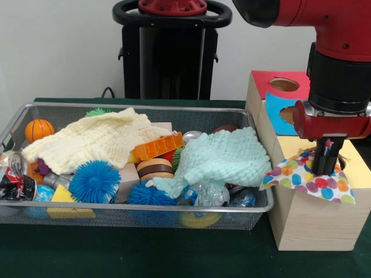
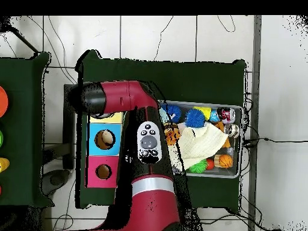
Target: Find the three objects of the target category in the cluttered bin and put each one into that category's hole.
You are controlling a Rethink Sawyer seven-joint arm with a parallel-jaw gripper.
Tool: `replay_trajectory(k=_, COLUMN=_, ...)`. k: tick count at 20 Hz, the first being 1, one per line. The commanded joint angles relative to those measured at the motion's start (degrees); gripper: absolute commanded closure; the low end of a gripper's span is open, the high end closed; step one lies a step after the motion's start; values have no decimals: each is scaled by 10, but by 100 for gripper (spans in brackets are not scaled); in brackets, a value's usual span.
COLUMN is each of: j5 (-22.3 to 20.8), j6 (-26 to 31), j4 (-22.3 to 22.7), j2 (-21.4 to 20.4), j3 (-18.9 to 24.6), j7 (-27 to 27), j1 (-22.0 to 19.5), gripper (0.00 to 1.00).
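The wire-mesh bin [image 1: 139, 106] sits at the left in the front view and holds a heap of toys; it also shows in the overhead view [image 2: 204, 175]. My gripper [image 1: 326, 159] reaches down onto the yellow-topped box [image 1: 359, 171] at the hole, which it mostly hides. It looks shut on a polka-dot cloth [image 1: 307, 178], which bunches up between the fingers and drapes over the box's front left corner. No other polka-dot cloth shows in the bin. In the overhead view the arm [image 2: 141, 144] hides the gripper.
A pale yellow knitted cloth [image 1: 98, 142] and a mint-green knitted cloth [image 1: 223, 159] lie over the toys. Blue spiky balls [image 1: 94, 181], an orange ball [image 1: 39, 130] and a can [image 1: 14, 174] lie around them. The blue-faced hole [image 2: 104, 139] and red-faced hole [image 2: 103, 172] are beside the yellow one.
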Motion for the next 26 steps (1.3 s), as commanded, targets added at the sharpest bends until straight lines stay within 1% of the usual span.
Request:
replay_trajectory(k=1, j5=13, j6=69, j4=-7, j2=58, j3=10, j7=73, j1=-7, gripper=100)
replay_trajectory(k=4, j5=16, j6=88, j4=-15, j2=63, j3=4, j7=79, j1=-2, gripper=100)
replay_trajectory(k=8, j5=20, j6=81, j4=-10, j2=63, j3=5, j7=81, j1=-2, gripper=100)
replay_trajectory(k=14, j5=26, j6=90, j4=-6, j2=63, j3=2, j7=88, j1=0, gripper=100)
replay_trajectory(k=19, j5=29, j6=77, j4=13, j2=59, j3=-5, j7=95, j1=5, gripper=100)
replay_trajectory(k=26, j5=37, j6=80, j4=44, j2=47, j3=-8, j7=92, j1=8, gripper=100)
